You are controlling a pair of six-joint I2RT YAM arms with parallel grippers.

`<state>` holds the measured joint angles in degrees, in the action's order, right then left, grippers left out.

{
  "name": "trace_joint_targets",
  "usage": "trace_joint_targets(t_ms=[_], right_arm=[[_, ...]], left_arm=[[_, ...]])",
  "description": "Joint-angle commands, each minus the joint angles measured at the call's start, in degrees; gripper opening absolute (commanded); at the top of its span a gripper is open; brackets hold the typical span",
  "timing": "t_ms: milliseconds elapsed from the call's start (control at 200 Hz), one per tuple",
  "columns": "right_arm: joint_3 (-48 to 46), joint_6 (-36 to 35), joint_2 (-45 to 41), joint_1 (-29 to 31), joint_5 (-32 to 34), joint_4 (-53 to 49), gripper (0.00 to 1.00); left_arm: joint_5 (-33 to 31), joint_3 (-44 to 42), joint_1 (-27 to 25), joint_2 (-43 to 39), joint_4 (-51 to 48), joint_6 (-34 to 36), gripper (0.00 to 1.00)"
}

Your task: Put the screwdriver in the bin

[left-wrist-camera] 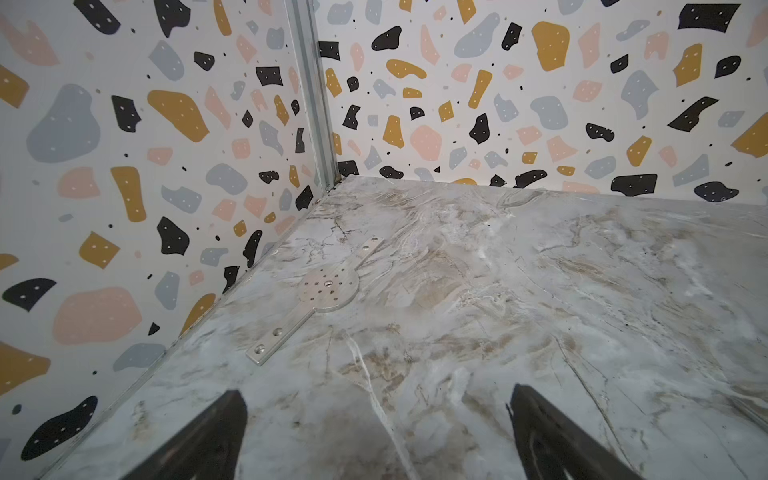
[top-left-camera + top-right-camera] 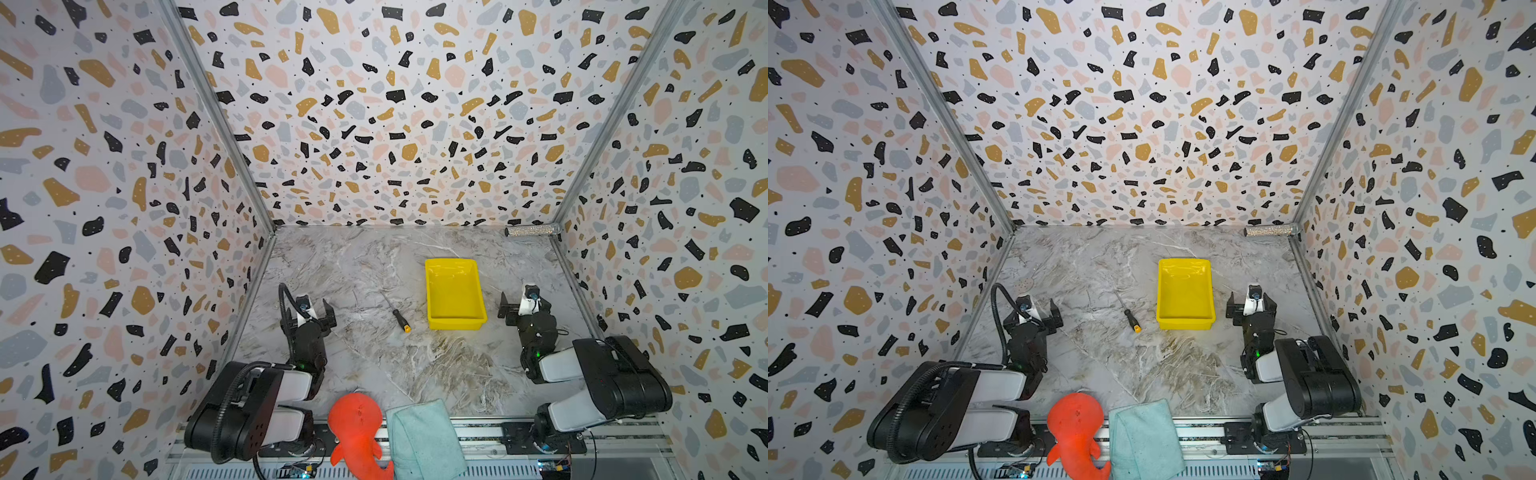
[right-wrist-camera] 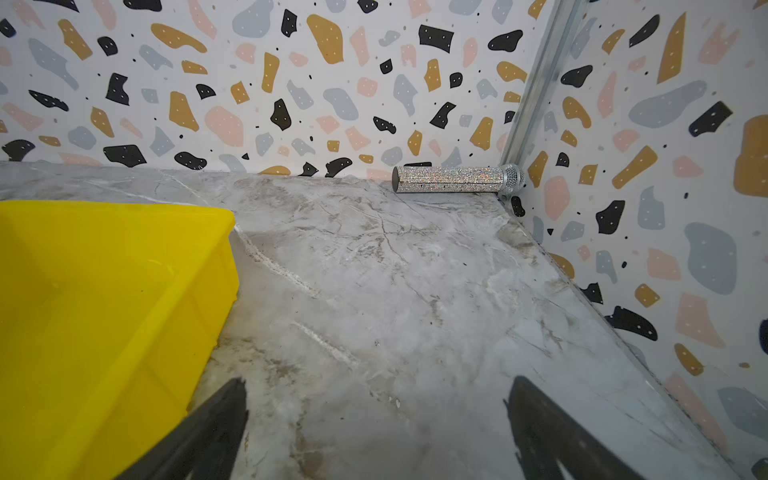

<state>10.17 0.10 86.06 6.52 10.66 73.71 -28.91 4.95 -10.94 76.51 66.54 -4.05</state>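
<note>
Pickup unstarted: slim black-handled, orange-capped screwdriver [image 2: 397,314] flat beside glossy yellow plastic bin [image 2: 456,324], left gripper [image 1: 374,395] and right gripper [image 3: 376,386] spread empty; next, probably a descent over handle.

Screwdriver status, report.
Left tool, right tool open, empty. Screwdriver flat on table, beside bin, untouched. Bin empty, nothing between them.

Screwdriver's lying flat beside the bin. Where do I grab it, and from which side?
Take the screwdriver by its black handle, the thickest part, from above, jaws across its length: it lies flat, its thin shaft hard to pinch. The open left end effector probably suits best; the bin flanks the other side.
</note>
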Motion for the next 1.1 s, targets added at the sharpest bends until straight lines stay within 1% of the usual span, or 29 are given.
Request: trace_joint_targets(t_ms=[0, 936, 1011, 1061, 1096], right_arm=[[0.73, 0.14, -0.56, -0.2, -0.37, -0.14, 0.99], [0.62, 0.09, -0.63, -0.33, -0.46, -0.04, 0.99], [0.46, -0.01, -0.72, -0.31, -0.47, 0.19, 0.99], [0.38, -0.07, -0.71, -0.21, -0.46, 0.21, 0.99], [0.42, -0.02, -0.73, -0.27, -0.46, 0.22, 0.99]], left_arm=[[0.34, 0.45, -0.02, -0.74, 3.42, -0.3, 1.0], [0.3, 0.41, -0.06, -0.76, 3.41, -0.25, 1.0], [1.18, 0.24, -0.08, -1.11, 3.84, -0.01, 1.0], [4.0, 1.64, -0.08, -2.68, 0.94, 1.55, 1.0], [4.3, 5.26, -0.71, -5.36, -8.13, 2.17, 1.0]])
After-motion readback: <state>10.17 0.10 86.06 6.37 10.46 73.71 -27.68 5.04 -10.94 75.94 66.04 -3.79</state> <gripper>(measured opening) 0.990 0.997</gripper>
